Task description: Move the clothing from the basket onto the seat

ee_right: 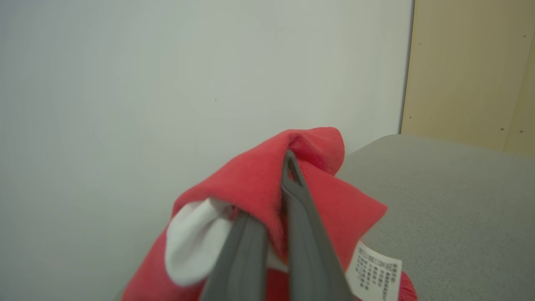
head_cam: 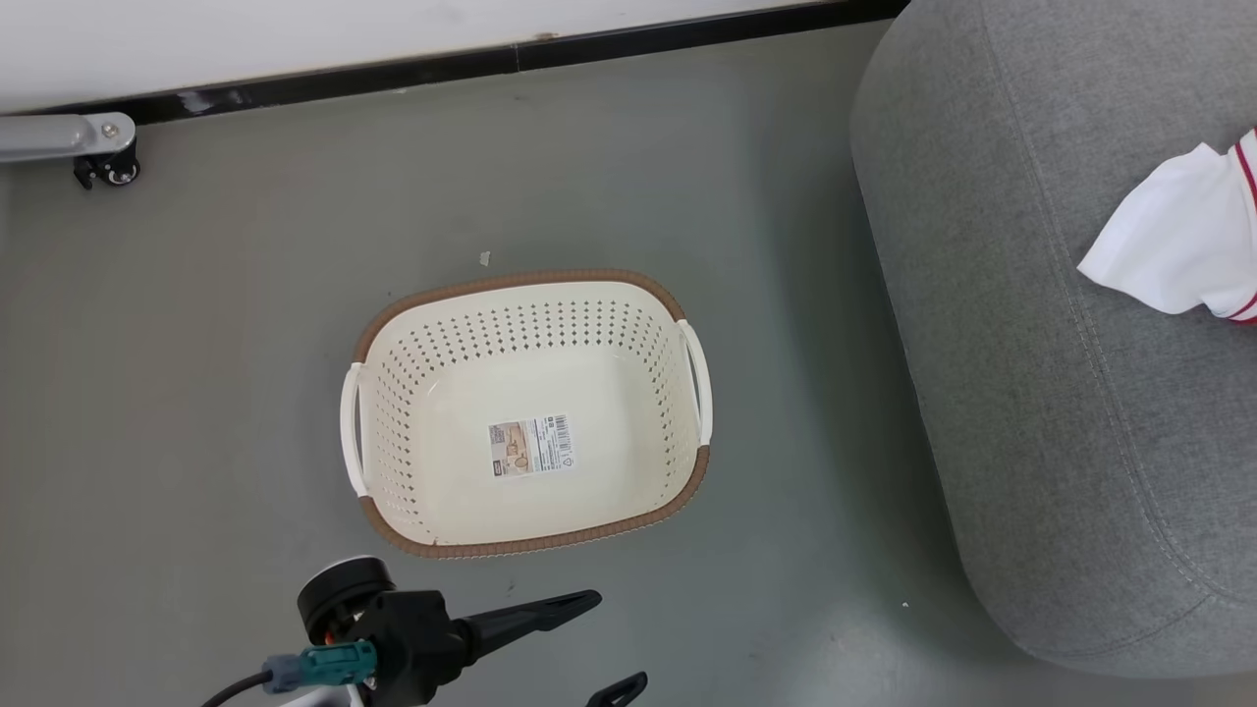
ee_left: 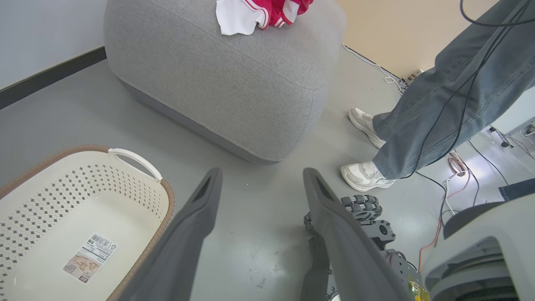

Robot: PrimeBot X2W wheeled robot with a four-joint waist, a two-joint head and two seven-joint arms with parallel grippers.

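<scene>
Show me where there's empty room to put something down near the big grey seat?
The seat is bare from its rounded edge up to the clothing. The basket is empty, and the floor between basket and seat is bare. The crowded part is over by the person's shoes and cables.

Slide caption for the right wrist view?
Right claw shut on the red-and-white clothing, grey sofa behind it.

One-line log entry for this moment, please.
basket: empty, on floor | clothing: on seat | right gripper: shut on clothing | left gripper: open, holding nothing
</scene>
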